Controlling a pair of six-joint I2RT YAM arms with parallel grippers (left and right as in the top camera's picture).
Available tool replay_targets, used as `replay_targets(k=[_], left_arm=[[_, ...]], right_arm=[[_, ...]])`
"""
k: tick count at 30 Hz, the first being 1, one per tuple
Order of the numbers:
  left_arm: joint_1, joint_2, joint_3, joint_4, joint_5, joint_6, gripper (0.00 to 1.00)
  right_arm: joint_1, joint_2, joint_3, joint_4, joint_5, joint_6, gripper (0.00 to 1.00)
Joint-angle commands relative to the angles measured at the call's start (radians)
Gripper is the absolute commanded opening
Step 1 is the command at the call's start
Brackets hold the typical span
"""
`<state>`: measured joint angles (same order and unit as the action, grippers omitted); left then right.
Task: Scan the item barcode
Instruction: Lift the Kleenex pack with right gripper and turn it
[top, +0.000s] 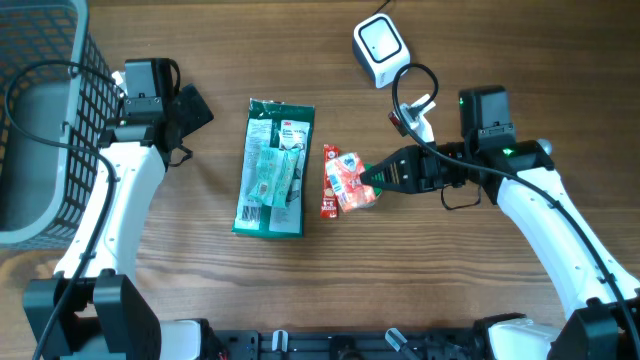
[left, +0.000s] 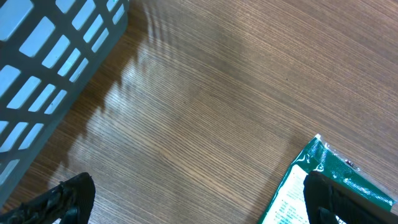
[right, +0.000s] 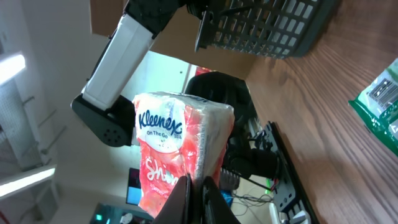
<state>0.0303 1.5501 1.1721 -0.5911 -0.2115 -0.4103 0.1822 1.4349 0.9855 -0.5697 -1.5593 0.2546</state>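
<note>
My right gripper (top: 368, 176) is shut on the seam edge of a red and white Kleenex tissue pack (top: 350, 183), held just right of table centre. In the right wrist view the pack (right: 180, 143) stands above the closed fingertips (right: 198, 186), its printed front facing the camera; no barcode shows. The white scanner (top: 379, 47) sits at the back, behind the right arm. My left gripper (top: 195, 108) hovers open at the left, and the left wrist view shows its jaws (left: 199, 208) wide apart over bare wood, holding nothing.
A green flat package (top: 273, 167) lies left of the tissue pack, its corner by my left gripper's right finger (left: 323, 168). A thin red sachet (top: 328, 181) lies between package and pack. A dark mesh basket (top: 40, 120) fills the far left.
</note>
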Motion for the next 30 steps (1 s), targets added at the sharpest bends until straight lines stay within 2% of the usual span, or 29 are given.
replay_targets(k=[1, 12, 30], left_arm=[[0.003, 0.0, 0.012, 0.0, 0.002, -0.017, 1.0], [0.003, 0.0, 0.012, 0.0, 0.002, -0.017, 1.0], [0.003, 0.0, 0.012, 0.0, 0.002, -0.017, 1.0]], right_arm=[[-0.002, -0.014, 0.011, -0.052, -0.064, -0.081, 0.04], [-0.002, -0.021, 0.011, -0.33, -0.064, -0.363, 0.04], [-0.002, -0.021, 0.01, -0.337, -0.064, -0.391, 0.04]])
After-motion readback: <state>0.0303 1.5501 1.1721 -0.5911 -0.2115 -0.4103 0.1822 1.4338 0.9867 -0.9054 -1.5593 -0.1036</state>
